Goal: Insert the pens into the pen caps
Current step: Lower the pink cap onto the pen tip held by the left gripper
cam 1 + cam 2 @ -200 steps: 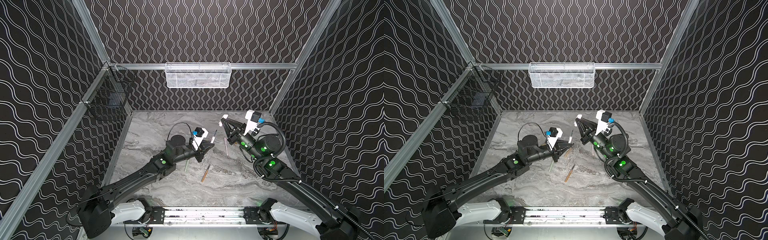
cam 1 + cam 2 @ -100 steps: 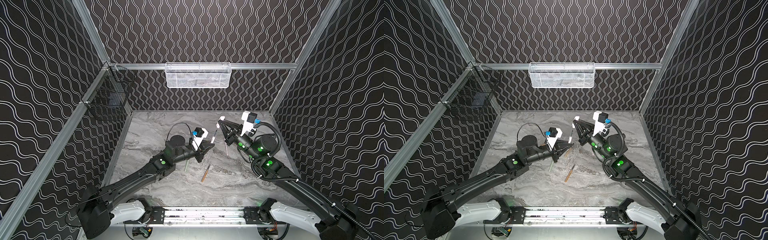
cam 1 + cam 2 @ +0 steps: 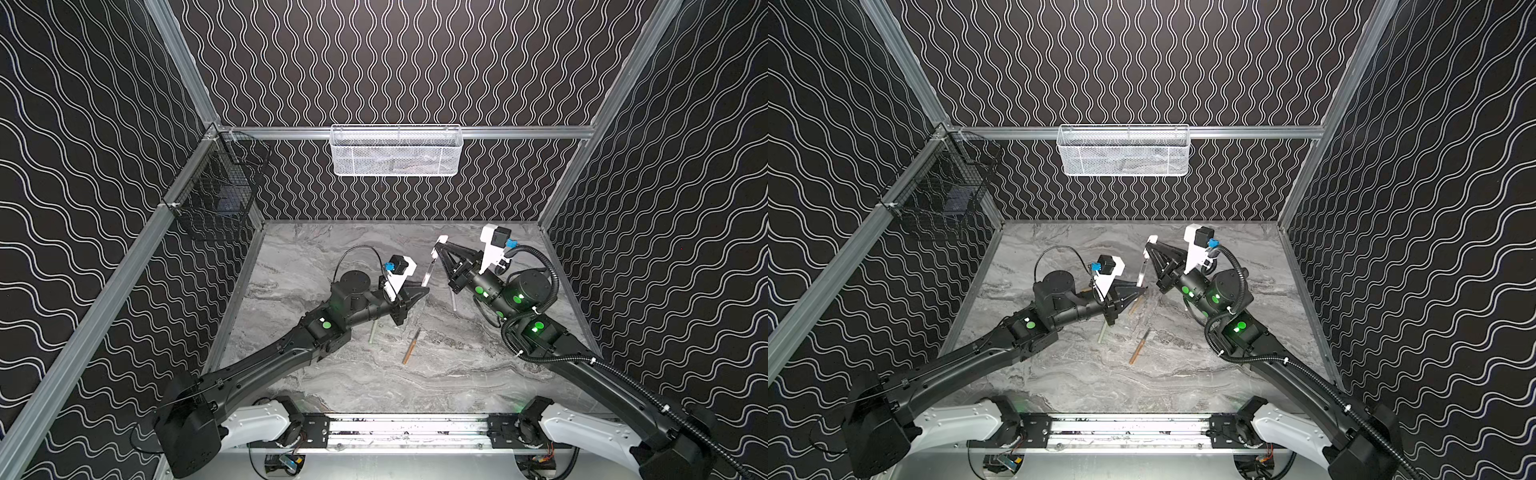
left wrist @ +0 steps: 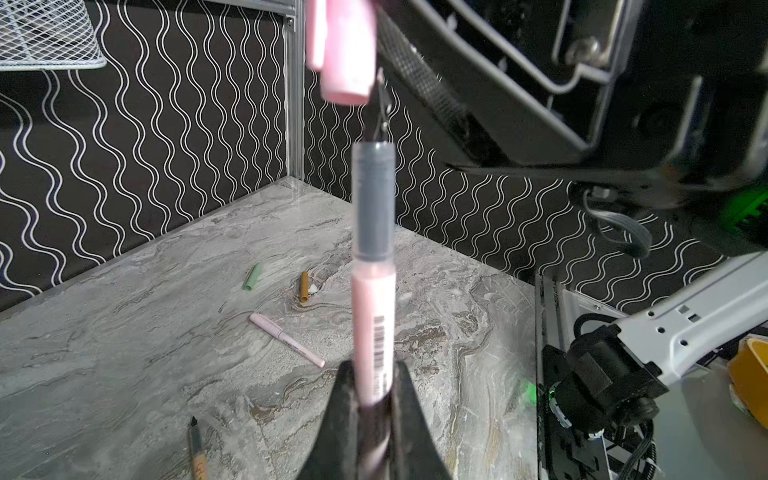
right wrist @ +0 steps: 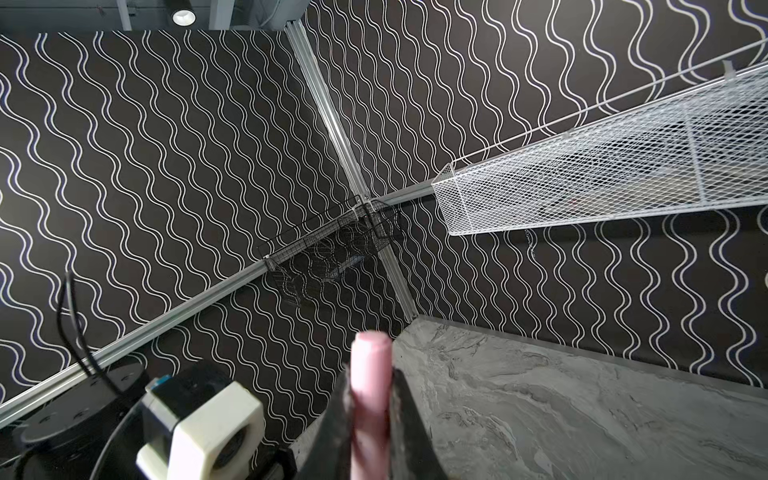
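Observation:
My left gripper is shut on a pale pink pen that stands up out of the jaws, grey neck and dark nib uppermost. My right gripper is shut on a pale pink pen cap. In the left wrist view this cap hangs above the pen, its open end close beside the nib, which is not inside it. Both top views show the two grippers meeting mid-table with the pen between them.
On the marble table lie a tan-orange pen, a pale green pen partly under the left arm, a capped pink pen, a green cap and a tan cap. A white mesh basket and a black wire basket hang on the walls.
My right gripper has carried the pink cap leftward, over the tip of the held pen. The left arm has stayed nearly still.

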Robot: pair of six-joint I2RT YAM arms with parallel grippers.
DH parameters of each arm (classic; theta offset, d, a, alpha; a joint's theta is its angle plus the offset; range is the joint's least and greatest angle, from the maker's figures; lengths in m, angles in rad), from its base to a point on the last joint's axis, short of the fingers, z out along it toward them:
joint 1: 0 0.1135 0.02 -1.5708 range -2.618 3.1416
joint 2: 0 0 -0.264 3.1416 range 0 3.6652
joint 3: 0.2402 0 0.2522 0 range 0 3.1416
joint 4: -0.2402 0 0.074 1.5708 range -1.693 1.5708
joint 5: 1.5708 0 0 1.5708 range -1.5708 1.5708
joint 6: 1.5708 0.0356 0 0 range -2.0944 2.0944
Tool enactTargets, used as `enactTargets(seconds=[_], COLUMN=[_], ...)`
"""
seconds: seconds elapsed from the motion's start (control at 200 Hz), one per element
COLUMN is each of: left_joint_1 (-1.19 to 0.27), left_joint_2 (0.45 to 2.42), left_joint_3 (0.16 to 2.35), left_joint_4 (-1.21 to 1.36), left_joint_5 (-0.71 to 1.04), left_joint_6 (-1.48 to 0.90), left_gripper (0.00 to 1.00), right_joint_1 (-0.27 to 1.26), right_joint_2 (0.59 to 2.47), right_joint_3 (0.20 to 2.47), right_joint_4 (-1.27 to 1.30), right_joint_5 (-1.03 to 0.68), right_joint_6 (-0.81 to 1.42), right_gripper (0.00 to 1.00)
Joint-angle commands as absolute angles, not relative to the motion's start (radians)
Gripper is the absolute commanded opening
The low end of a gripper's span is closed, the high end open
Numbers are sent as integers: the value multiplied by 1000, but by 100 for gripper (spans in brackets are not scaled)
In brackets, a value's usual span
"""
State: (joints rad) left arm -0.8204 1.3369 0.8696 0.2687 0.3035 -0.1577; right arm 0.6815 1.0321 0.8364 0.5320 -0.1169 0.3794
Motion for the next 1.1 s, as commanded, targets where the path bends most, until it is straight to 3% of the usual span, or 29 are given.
enactTargets(seconds=[0.0, 0.295, 1.096], left_joint_1=[-822, -824, -827], left_joint_2=[1339, 1342, 1342], left_joint_3=[879, 878, 877], left_joint_4=[290, 293, 290], left_joint_5=[300, 305, 299], left_joint_6=[-155, -157, -155], left_gripper=[0, 0, 0], right_joint_1=[686, 686, 686], right_joint_2=[1031, 1006, 1011], right_joint_3=[834, 851, 816], right_joint_4=[562, 583, 527], right_joint_5=[-130, -65, -154], right_joint_6=[387, 345, 393], right_gripper=[9, 8, 9])
